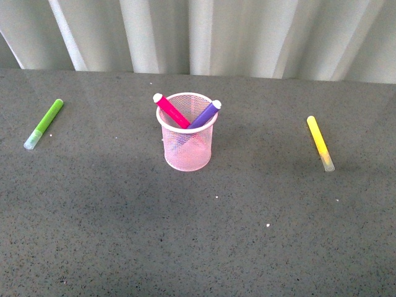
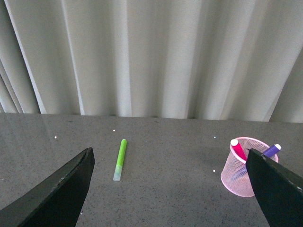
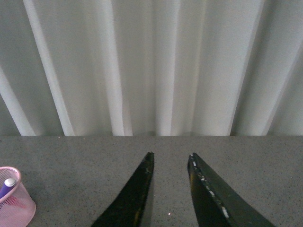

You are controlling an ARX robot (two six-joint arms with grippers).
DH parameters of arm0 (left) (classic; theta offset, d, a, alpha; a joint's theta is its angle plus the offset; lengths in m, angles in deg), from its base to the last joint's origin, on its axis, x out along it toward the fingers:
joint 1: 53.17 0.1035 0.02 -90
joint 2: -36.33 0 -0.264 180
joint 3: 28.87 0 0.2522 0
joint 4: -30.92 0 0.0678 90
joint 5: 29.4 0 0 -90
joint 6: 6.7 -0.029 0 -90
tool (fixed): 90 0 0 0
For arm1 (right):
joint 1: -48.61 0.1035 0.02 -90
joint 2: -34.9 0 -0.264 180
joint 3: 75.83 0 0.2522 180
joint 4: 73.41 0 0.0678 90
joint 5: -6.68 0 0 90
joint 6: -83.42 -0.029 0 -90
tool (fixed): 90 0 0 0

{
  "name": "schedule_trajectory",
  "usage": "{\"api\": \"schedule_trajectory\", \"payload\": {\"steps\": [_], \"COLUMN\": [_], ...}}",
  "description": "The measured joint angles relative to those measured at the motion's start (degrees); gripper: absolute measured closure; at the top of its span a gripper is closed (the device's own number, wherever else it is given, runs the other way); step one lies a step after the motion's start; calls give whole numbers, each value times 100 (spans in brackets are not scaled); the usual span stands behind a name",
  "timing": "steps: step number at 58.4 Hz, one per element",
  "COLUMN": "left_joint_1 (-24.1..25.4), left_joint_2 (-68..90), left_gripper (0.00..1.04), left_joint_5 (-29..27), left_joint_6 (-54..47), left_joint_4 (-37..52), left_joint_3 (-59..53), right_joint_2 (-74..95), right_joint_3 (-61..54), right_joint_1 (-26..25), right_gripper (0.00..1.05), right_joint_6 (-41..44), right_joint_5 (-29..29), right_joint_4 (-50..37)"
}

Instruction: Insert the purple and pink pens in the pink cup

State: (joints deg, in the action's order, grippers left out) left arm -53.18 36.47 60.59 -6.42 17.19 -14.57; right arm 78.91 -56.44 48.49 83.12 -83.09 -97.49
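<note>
On my front camera I see a lime-green marker (image 1: 43, 124) lying flat on the grey speckled table (image 1: 198, 247), far on the left side. A yellow marker (image 1: 320, 143) lies well apart on the right (both slightly slanted). Behind the table hangs a pale pleated curtain (image 1: 198, 34).

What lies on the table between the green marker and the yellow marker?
In the front view, only the pink cup stands between the green marker and the yellow marker, holding the pink pen and purple pen.
</note>
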Motion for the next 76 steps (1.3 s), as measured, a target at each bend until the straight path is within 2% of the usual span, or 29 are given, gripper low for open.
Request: {"api": "schedule_trajectory", "payload": {"steps": [4, 17, 21, 53, 76], "left_joint_1": [0, 0, 0, 0, 0], "left_joint_2": [0, 0, 0, -2, -2], "left_gripper": [7, 7, 7, 7, 7], "left_joint_5": [0, 0, 0, 0, 0], "left_joint_6": [0, 0, 0, 0, 0], "left_joint_4": [0, 0, 0, 0, 0], "left_joint_3": [0, 0, 0, 0, 0], "right_joint_2": [-190, -907, -997, -2739, -3504], "right_joint_3": [-79, -284, -431, -442, -439], "right_joint_1": [4, 4, 7, 7, 7], "right_gripper": [102, 101, 101, 101, 101], "right_joint_6": [28, 20, 24, 24, 22], "right_joint_5": [-2, -11, -11, -17, -17], "right_joint_4": [120, 616, 457, 2107, 2874]}}
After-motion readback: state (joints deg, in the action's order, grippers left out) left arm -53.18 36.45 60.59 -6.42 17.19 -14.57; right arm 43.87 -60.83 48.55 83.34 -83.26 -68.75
